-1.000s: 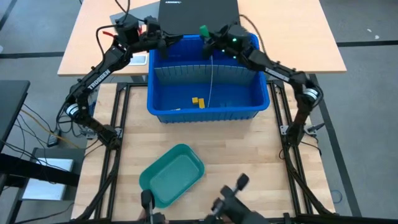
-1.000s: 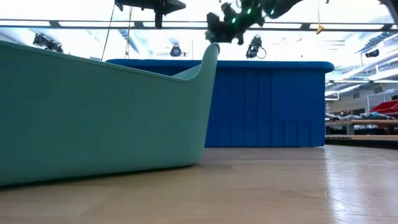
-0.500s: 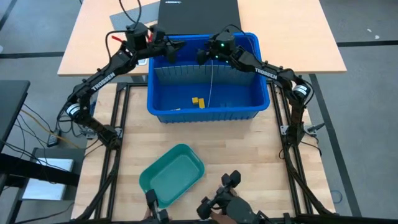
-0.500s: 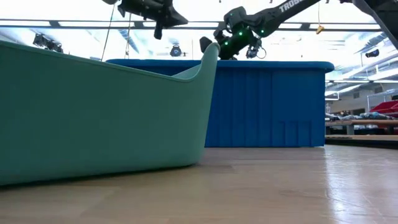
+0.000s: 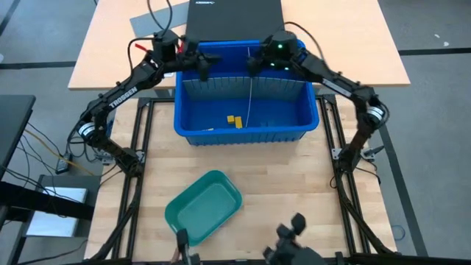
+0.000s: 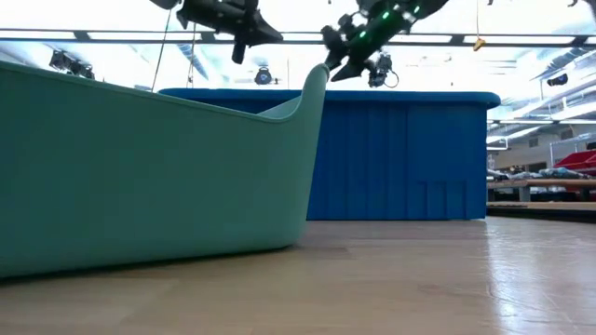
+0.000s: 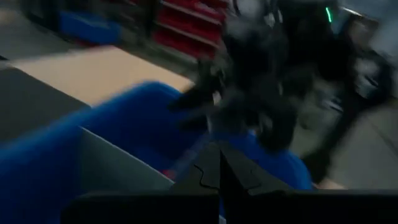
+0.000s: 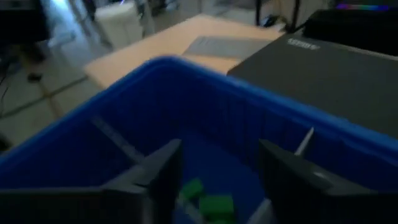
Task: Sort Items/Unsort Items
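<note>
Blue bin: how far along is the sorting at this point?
Partly done: the blue bin holds yellow blocks in a near compartment and green blocks in a far one. Nothing is in hand: the right gripper is open and empty above the green blocks, the left gripper shut at the far rim. The teal tray looks empty; remaining blocks cannot be counted.

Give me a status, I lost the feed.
Left hand shut, over bin's back left. Right hand open and empty, over back compartment. Green blocks below it, yellow blocks near front. Nothing blocking.
</note>
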Tool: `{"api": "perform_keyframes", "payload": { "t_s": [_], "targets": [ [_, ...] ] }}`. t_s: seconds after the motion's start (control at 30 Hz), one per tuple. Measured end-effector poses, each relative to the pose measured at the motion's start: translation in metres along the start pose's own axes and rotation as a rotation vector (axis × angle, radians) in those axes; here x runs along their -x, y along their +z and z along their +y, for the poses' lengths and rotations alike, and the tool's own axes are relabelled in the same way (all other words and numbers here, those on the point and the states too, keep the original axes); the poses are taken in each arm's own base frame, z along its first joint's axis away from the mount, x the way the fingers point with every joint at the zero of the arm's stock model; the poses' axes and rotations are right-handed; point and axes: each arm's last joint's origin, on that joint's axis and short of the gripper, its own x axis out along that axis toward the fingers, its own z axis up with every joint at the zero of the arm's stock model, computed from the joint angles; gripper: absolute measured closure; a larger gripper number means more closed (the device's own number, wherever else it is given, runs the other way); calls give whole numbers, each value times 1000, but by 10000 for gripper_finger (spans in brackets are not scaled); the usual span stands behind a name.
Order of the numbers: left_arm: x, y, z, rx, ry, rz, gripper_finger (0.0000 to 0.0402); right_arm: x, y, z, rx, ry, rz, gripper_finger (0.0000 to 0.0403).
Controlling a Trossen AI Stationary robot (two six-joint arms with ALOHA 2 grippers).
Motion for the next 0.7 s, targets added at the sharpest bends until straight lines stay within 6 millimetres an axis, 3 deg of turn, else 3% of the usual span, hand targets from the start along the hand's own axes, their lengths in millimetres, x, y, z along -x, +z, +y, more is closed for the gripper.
{"api": "perform_keyframes", "payload": {
  "t_s": [0.17, 0.23, 0.5, 0.7],
  "targets": [
    [6, -14, -6, 37, -180, 175, 400, 48, 6, 4, 40, 90, 110, 352],
    [11, -21, -14, 28, -235, 259, 400, 70, 7, 7, 46, 149, 160, 389],
    [43, -46, -56, -107, -301, 548, 400, 149, -11, 32, 224, 404, 405, 400],
    [56, -55, -83, -148, -368, 566, 400, 175, -20, 45, 278, 448, 432, 401]
  ]
}}
